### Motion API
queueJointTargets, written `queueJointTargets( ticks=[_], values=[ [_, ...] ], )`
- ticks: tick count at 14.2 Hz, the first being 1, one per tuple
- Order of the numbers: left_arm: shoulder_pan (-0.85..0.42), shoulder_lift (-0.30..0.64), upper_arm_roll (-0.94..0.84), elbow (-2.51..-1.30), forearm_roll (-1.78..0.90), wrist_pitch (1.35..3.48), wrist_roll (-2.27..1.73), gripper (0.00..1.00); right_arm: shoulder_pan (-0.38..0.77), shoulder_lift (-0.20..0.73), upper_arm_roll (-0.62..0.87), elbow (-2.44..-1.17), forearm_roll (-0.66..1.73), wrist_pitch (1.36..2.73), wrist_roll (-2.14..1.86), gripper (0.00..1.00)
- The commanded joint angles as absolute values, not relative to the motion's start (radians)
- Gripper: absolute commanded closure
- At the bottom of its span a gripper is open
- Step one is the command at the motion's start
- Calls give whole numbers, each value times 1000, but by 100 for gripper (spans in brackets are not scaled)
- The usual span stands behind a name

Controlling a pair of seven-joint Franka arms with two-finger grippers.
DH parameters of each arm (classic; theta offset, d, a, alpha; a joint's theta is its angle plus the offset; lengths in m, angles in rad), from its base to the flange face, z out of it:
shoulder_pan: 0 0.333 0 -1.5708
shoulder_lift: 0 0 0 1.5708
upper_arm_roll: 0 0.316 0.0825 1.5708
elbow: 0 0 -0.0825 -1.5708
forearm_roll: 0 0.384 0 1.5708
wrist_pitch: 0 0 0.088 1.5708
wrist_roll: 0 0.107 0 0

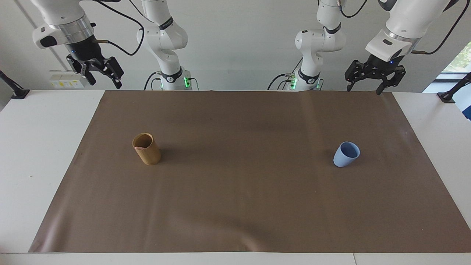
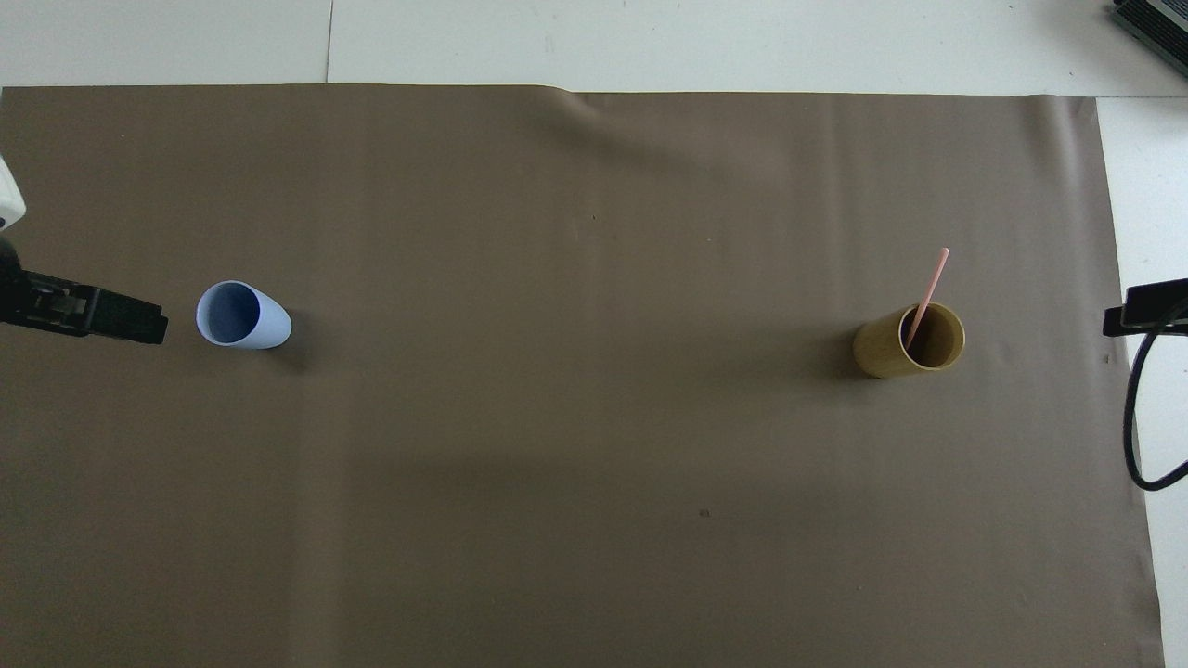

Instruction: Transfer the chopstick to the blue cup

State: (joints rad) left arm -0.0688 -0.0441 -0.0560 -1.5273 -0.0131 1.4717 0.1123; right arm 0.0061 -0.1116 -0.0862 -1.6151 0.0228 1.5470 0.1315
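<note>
No brand, label or writing can be read on anything here.

The left hand hangs in the air over the brown mat, about midway between its front and back edges, at the left arm's end of the worktop; its fingers stand spread apart and hold nothing, touching nothing. The right hand hangs raised about midway between the worktop's front and back edges at the right arm's end, fingers likewise apart and empty. Both arms wait.

The chopstick, thin and pale pink, stands in the tan cup, leaning on its rim; in the overhead view the free end slants up out of the mouth toward 1 o'clock. In the facing view only a pink tip shows at the cup's rim, at about 8 o'clock on the mouth. The tan cup stands upright on the mat toward the right arm's end.

The blue cup stands upright on the mat toward the left arm's end, well apart from the tan cup, about as near the robots as it is. Seen from above, the tan cup lies at 3 o'clock from the blue cup.
</note>
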Motion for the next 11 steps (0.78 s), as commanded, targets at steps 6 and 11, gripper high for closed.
queueJointTargets(
  ticks=[6,11],
  values=[
    [-63,-71,-60,-1551,-25,1470,118,0,32,-136,-78,-1666,-3,1543,123,0],
    [-57,-71,-60,-1552,-25,1463,120,0,31,-140,-78,-1672,-18,1548,46,0]
  ],
)
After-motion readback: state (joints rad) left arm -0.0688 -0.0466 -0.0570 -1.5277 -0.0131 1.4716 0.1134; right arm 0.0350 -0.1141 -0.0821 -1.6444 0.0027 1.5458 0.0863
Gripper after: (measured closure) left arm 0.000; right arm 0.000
